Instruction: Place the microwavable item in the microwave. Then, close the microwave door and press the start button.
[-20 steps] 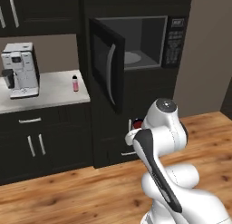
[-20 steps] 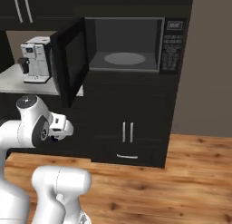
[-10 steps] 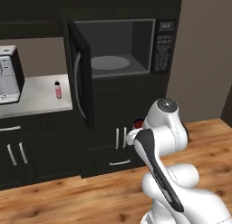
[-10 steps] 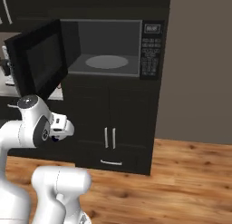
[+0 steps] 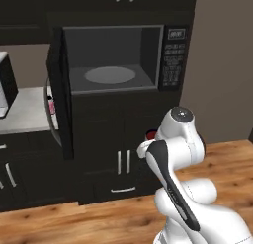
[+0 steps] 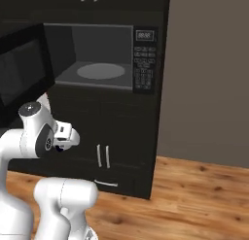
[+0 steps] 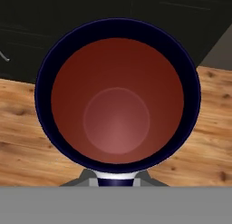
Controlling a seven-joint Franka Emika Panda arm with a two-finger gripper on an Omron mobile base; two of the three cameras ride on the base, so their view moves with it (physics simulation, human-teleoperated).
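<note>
The microwavable item, a mug with a dark red inside point(image 7: 117, 114) and a dark blue rim, sits right under the hand camera. My gripper point(image 5: 148, 141) is shut on it, held low and close to my body, below the microwave point(image 5: 111, 58). A sliver of the mug's red point(image 5: 150, 135) shows by the hand. The microwave's grey cavity holds a round turntable point(image 5: 109, 75) with nothing on it, and a keypad point(image 5: 173, 60) stands at its right. The microwave door point(image 5: 59, 95) hangs wide open to the left. From the right, the cavity point(image 6: 97, 54) and the door point(image 6: 22, 71) also show.
Black lower cabinet doors point(image 5: 123, 161) with silver handles stand under the microwave. A light counter point(image 5: 24, 112) runs to the left, with a coffee machine point(image 5: 6, 87) at the frame edge. Wooden floor point(image 6: 194, 195) lies in front, and a beige wall point(image 6: 209, 74) rises at the right.
The whole picture has shifted: the base has driven, and the microwave now sits nearer and more central. The arm keeps its pose with the mug in the gripper.
</note>
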